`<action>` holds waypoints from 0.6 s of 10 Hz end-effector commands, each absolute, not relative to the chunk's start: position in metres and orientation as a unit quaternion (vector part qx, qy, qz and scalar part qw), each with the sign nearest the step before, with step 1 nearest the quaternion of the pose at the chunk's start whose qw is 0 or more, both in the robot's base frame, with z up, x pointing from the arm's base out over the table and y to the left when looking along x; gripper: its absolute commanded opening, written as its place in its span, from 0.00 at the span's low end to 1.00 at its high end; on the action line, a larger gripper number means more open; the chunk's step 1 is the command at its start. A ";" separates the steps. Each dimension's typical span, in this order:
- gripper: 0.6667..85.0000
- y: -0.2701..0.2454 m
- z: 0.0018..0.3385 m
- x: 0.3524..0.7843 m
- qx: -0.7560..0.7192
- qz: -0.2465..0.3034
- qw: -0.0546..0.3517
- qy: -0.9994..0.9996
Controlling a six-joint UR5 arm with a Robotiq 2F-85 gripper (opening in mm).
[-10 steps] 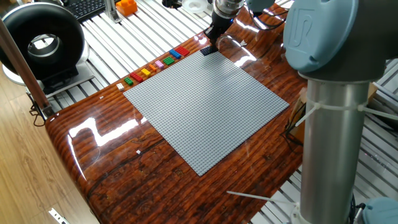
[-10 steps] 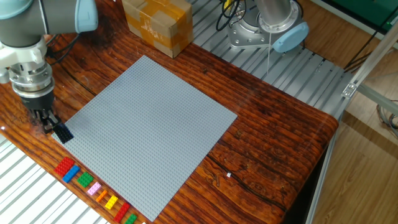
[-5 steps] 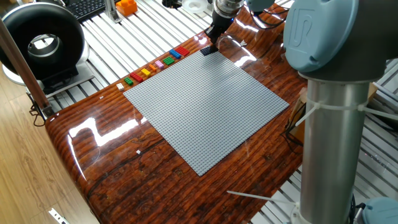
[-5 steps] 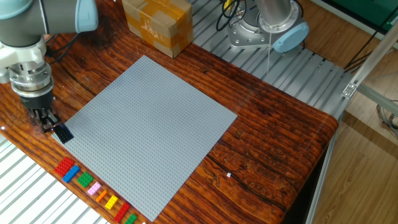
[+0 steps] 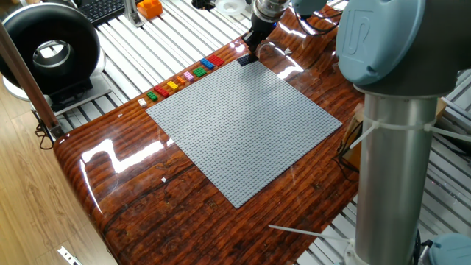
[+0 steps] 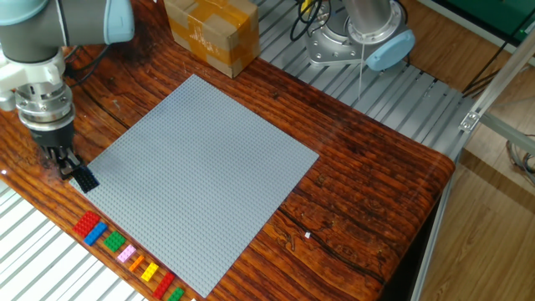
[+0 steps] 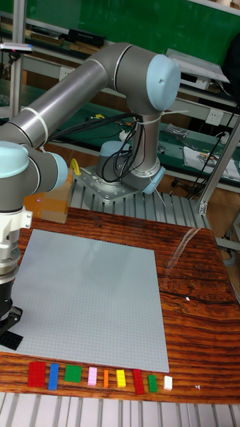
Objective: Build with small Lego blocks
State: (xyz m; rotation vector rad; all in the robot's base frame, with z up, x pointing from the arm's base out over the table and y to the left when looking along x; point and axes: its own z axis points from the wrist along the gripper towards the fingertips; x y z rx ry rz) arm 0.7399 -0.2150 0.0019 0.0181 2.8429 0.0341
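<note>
The grey studded baseplate lies in the middle of the wooden table. My gripper points down at the plate's corner nearest the block row, fingers close together on a small dark block that rests at that corner. Beside the plate's edge, a row of small Lego blocks runs red, blue, green, pink, orange, yellow, red, green.
A cardboard box stands past the plate's far corner. A second arm's grey column fills the right of one fixed view. A black ring-shaped device and an orange object sit off the table.
</note>
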 end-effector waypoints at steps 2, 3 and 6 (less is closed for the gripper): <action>0.00 -0.207 0.000 0.727 0.028 0.030 0.129 0.991; 0.00 -0.206 0.001 0.722 0.033 0.034 0.120 0.992; 0.00 -0.204 0.003 0.714 0.041 0.034 0.102 0.993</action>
